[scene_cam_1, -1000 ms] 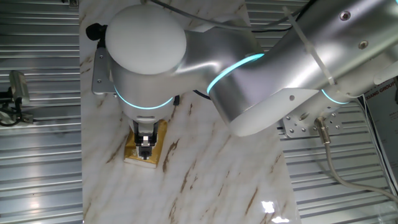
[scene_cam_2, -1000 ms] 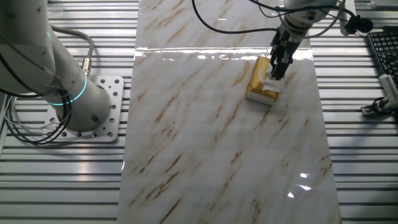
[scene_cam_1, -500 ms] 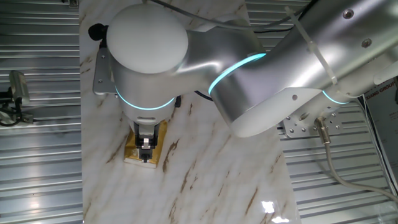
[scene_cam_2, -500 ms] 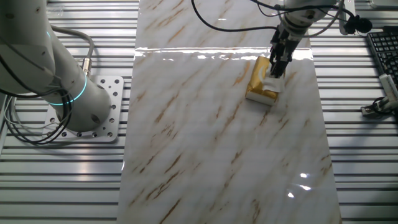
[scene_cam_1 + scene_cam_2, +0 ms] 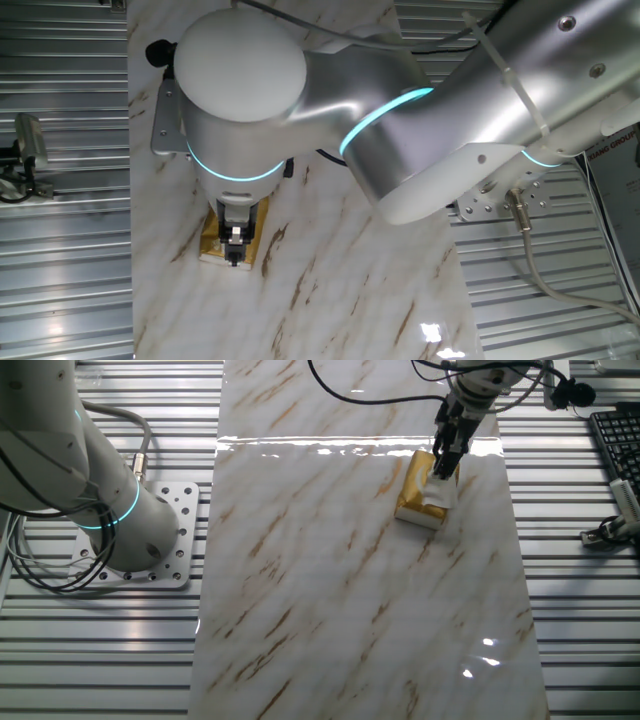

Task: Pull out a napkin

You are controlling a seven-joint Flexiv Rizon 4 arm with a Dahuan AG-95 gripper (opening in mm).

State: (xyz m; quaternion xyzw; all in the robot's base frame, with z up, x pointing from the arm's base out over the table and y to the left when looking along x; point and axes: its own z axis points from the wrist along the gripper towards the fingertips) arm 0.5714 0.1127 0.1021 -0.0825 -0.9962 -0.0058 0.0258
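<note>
Tool [image 5: 443,468] stood directly above golden pack [image 5: 418,500] on marble bench [image 5: 330,590]; fingers appeared pinched on white napkin [image 5: 438,492] lying just beneath, probably for lifting it free; grip not wholly certain; pack lay flat.

napkin [image 5: 439,491] | white, thin | part-drawn out at golden pack's [image 5: 417,497] end
</note>
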